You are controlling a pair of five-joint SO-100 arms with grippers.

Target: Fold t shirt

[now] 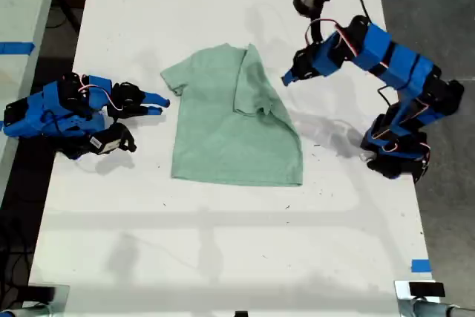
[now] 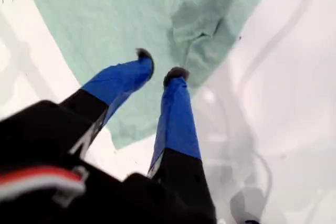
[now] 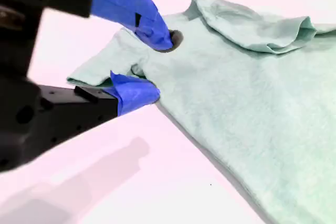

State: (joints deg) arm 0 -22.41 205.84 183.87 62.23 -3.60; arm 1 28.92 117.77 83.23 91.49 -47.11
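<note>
Mint-green cloth marks the t shirt [image 1: 223, 135], which is spread on a white table [image 1: 223, 257] near the middle of the exterior view. One side of it, toward the exterior view's right, is seen folded over onto the body, so that a sleeve [image 1: 252, 98] lies on top of the front; the opposite sleeve [image 1: 175, 76] is still laid out flat toward the exterior view's left. My first gripper [image 2: 158, 67] is held above the folded edge of the shirt, on the arm at the exterior view's right; its blue fingers [image 2: 176, 114] are parted with a narrow gap between the dark tips, and nothing is gripped between them. Whether the tips touch the cloth cannot be told from that blurred wrist view. My second gripper [image 3: 155, 66] is found at the flat sleeve, on the arm lying low at the exterior view's left; its jaws are set apart, one finger [image 3: 136, 11] being over the sleeve seam and the other [image 3: 134, 92] just beside the sleeve's edge at table level. No cloth is seen pinched there. Blue tape [image 1: 421, 266] is stuck near the table's edge at the exterior view's lower right.
</note>
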